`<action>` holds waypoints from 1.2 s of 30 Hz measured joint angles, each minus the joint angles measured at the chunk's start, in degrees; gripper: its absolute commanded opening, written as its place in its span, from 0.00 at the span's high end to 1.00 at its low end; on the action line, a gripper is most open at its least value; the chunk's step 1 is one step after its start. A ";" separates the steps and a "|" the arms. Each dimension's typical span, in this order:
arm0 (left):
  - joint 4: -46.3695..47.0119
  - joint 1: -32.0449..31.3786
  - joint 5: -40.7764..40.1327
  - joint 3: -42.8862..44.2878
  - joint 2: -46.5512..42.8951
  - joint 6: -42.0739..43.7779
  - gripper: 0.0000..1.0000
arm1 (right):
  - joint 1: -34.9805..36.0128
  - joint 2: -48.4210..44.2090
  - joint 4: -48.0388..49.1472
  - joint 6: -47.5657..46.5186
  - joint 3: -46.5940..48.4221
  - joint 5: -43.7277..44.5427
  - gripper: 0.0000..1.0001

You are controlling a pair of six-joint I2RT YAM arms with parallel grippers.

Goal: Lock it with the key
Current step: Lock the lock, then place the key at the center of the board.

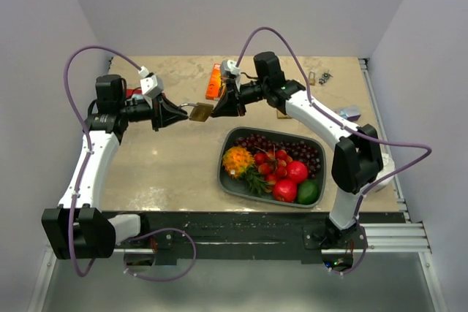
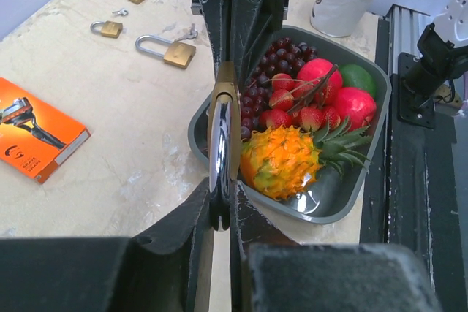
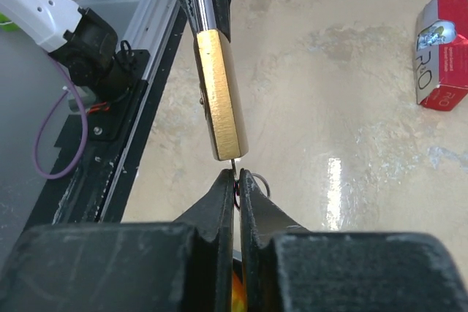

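Two claws meet in mid-air above the bench [image 1: 161, 166], just beyond the fruit tray [image 1: 228, 180]. Between them hangs the padlock [image 1: 201, 112], clear of the surface. With its brass body and steel shackle it is judged rigid, dense and slick on the chrome, so the shackle is the sound place to hold it. There the left claw [image 1: 175, 115] is clamped tight. Opposite, the right claw [image 1: 223, 104] is pinched nearly closed on the key [image 3: 234, 168], whose blade sits at the keyway in the body's end (depth of insertion not discernible). The key is judged thin and liable to twist, so grip the bow. Both forearms lie level, wrists pointing toward each other.
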 measured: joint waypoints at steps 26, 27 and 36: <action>12.59 2.10 1.40 -0.20 2.29 -10.86 1.00 | -13.31 9.46 -24.26 -19.96 5.25 -0.68 1.00; 14.10 2.14 1.44 -0.39 2.21 -11.89 1.00 | -14.08 9.90 -24.44 -19.58 5.11 -0.37 1.00; 19.15 2.23 0.92 -1.55 1.38 -15.19 1.00 | -14.27 9.97 -15.41 -7.76 2.86 8.57 1.00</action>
